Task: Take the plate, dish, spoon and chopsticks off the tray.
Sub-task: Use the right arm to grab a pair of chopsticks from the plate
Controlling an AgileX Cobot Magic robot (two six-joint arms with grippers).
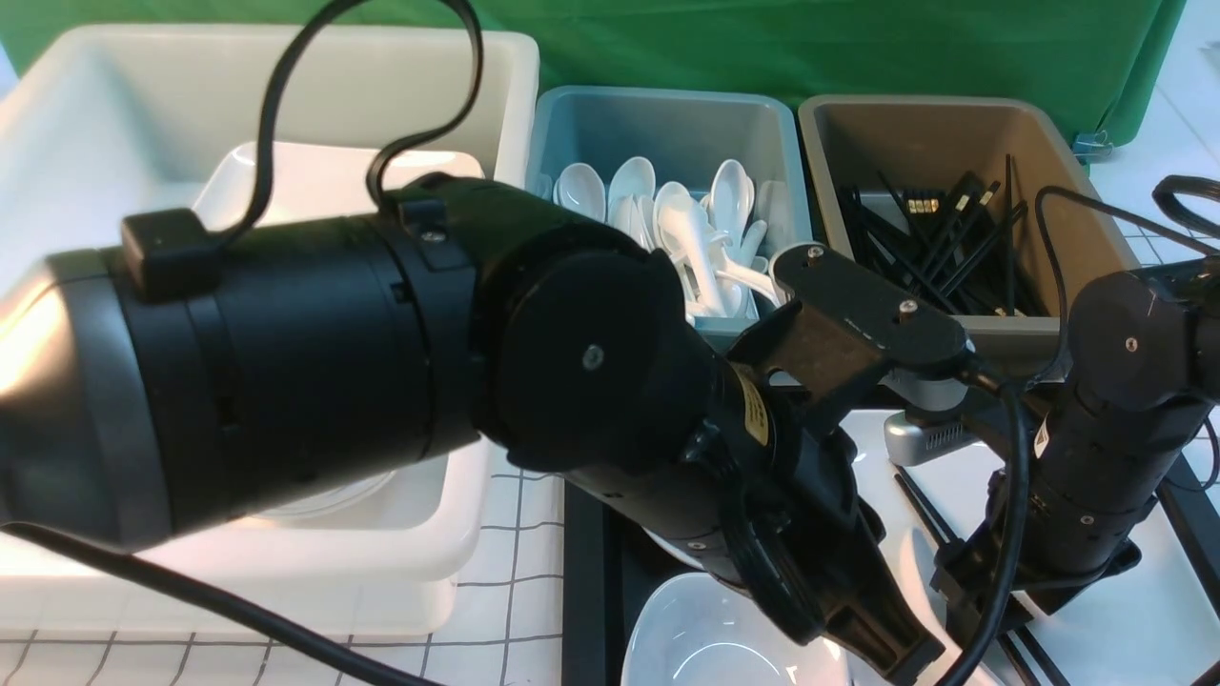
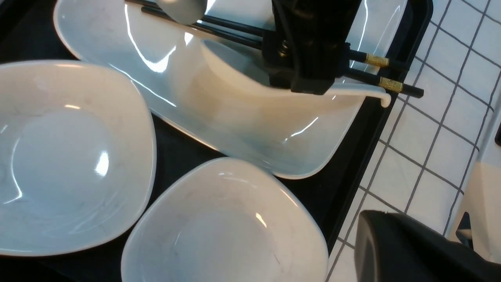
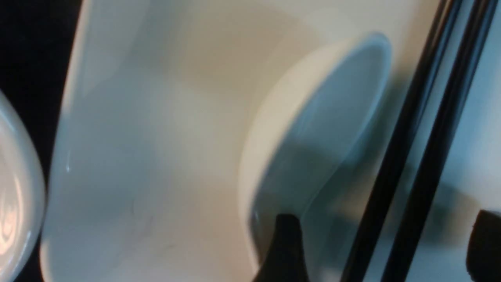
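The black tray [image 1: 586, 591] holds the large white plate [image 2: 235, 129] and two small white dishes [image 2: 70, 156] [image 2: 223, 227]. The white spoon [image 2: 235, 70] lies on the plate beside the black chopsticks [image 2: 375, 60]. My right gripper [image 3: 385, 246] is open and low over the plate, its fingertips astride the chopsticks [image 3: 415, 156], one tip by the spoon bowl [image 3: 321, 129]. It also shows in the left wrist view [image 2: 307, 82]. My left gripper [image 1: 886, 648] hangs over the tray near one dish [image 1: 705, 638]; only one of its fingers [image 2: 411, 250] shows.
A white bin [image 1: 286, 95] with plates stands at the back left, a blue bin [image 1: 667, 133] with spoons in the middle, and a brown bin [image 1: 934, 143] with chopsticks at the right. The tiled table [image 1: 515, 534] lies left of the tray. My left arm blocks much of the front view.
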